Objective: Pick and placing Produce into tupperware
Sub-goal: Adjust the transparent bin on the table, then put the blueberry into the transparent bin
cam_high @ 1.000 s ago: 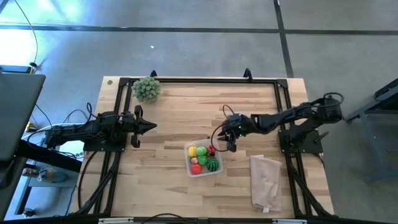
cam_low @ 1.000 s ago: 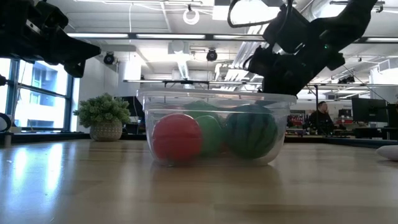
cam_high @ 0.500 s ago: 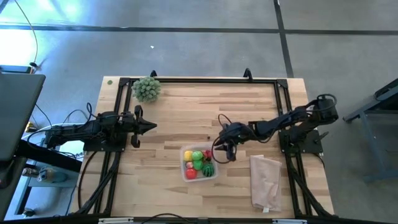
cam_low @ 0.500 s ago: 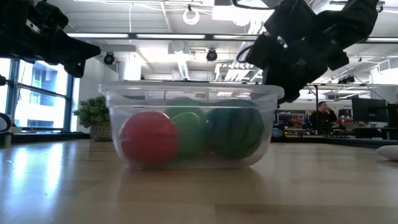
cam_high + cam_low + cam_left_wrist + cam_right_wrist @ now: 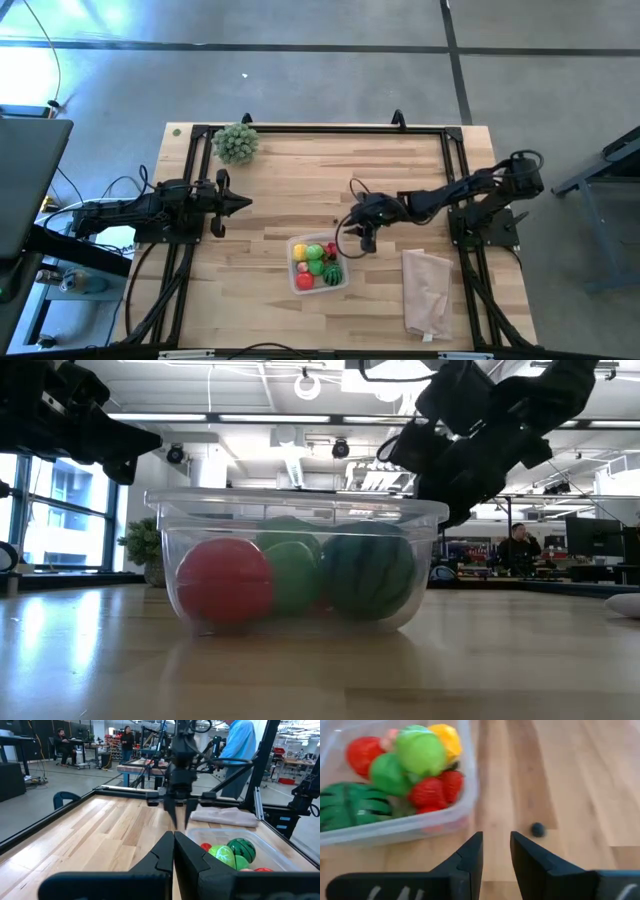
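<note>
The tupperware [image 5: 318, 264] sits near the table's front middle, holding the produce [image 5: 402, 765]: watermelon ball, red, green and yellow pieces. Just beside its right rim, on the side farther from the front edge, hangs the right gripper [image 5: 364, 236], fingers a narrow slit apart and holding nothing. It is much the nearer arm. The left gripper [image 5: 237, 203] waits well apart, fingers closed together.

Clear tupperware [image 5: 296, 520] on wood table [image 5: 320, 670] — red ball [image 5: 225, 581], green ball [image 5: 292, 575], striped melon [image 5: 368, 575] inside
</note>
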You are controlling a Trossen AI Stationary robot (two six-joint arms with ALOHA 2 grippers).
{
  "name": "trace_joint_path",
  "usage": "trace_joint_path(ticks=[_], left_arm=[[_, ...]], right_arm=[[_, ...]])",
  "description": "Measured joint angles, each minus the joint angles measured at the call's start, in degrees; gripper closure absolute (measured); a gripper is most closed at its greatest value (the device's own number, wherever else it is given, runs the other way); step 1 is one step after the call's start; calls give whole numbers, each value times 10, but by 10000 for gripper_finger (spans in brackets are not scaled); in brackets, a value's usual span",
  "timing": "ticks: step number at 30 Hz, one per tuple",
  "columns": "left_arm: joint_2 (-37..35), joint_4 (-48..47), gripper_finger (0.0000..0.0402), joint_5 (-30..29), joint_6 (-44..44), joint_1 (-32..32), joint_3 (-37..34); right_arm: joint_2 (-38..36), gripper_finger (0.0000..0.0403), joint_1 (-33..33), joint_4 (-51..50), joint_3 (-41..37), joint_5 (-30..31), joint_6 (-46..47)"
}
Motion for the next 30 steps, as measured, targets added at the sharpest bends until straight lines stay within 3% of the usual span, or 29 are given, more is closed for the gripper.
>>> trace_joint_path(ticks=[7,11,21,30], left_arm=[[0,0,401,0,0,0,0],[0,0,401,0,0,0,0],[0,0,401,0,0,0,0],[0,0,401,0,0,0,0]], right_arm=[[0,313,-66,-18,0,-5,-42],[9,313,-93,4,1,-39,-54],[122,313,-94,107,0,-76,-42],[131,313,-93,111,0,-45,-67]])
